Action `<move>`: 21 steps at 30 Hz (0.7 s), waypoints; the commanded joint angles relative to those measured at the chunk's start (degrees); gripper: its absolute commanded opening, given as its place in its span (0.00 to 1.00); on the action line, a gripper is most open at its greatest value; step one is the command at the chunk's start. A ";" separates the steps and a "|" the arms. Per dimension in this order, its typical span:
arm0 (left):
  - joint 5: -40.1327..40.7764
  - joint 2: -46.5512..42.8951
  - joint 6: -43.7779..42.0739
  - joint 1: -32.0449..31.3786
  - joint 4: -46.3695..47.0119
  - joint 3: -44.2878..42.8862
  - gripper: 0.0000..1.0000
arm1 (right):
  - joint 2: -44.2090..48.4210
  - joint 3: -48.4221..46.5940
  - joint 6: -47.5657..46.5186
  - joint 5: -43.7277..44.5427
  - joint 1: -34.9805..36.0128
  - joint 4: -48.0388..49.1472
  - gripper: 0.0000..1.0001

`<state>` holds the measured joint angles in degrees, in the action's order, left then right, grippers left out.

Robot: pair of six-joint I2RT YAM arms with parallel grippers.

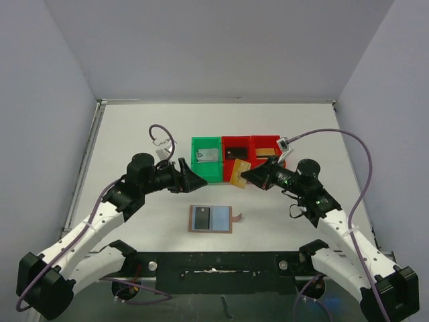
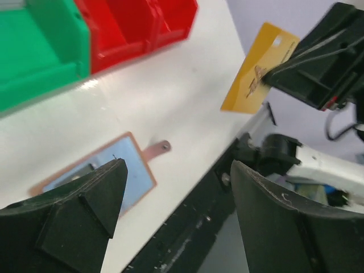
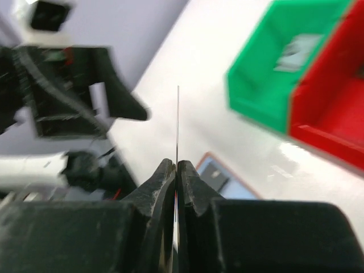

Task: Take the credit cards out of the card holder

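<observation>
The card holder (image 1: 211, 219) lies open and flat on the table between the arms, blue-grey inside, with its strap tab (image 1: 238, 216) on the right edge. A dark rectangle (image 1: 200, 218) shows in its left pocket. My right gripper (image 1: 247, 176) is shut on a gold-tan credit card (image 1: 240, 173), held tilted in the air in front of the bins. That card (image 3: 178, 119) appears edge-on in the right wrist view and as a yellow face (image 2: 259, 68) in the left wrist view. My left gripper (image 1: 198, 180) hangs open and empty just left of it, above the holder (image 2: 122, 170).
Three bins stand in a row behind the grippers. The green bin (image 1: 206, 168) holds a silver-grey card (image 1: 208, 155). The middle red bin (image 1: 236, 142) holds a black card (image 1: 234, 153), and the right red bin (image 1: 268, 142) holds a small tan rectangle (image 1: 265, 151).
</observation>
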<state>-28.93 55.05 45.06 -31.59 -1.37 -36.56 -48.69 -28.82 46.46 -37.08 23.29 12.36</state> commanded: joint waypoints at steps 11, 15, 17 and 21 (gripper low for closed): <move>26.03 -3.37 -18.52 9.88 -24.77 -10.88 0.80 | -9.13 -17.68 -24.68 35.28 -16.53 -23.26 0.00; 13.96 -3.58 -19.04 22.58 -21.98 -7.99 0.80 | -10.40 -16.53 -31.62 29.25 -18.71 -16.20 0.00; 11.88 -4.25 -19.12 25.20 -20.23 -6.42 0.80 | -12.30 -17.04 -37.63 25.41 -18.36 -15.10 0.00; 11.57 -4.36 -19.94 25.71 -16.84 -3.19 0.80 | -15.82 -18.84 -56.27 23.88 -14.69 -16.70 0.00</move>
<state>-12.64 51.75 27.51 -6.31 -23.68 -41.58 -61.87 -45.04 10.57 -10.00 5.34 -7.70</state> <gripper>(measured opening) 0.797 0.030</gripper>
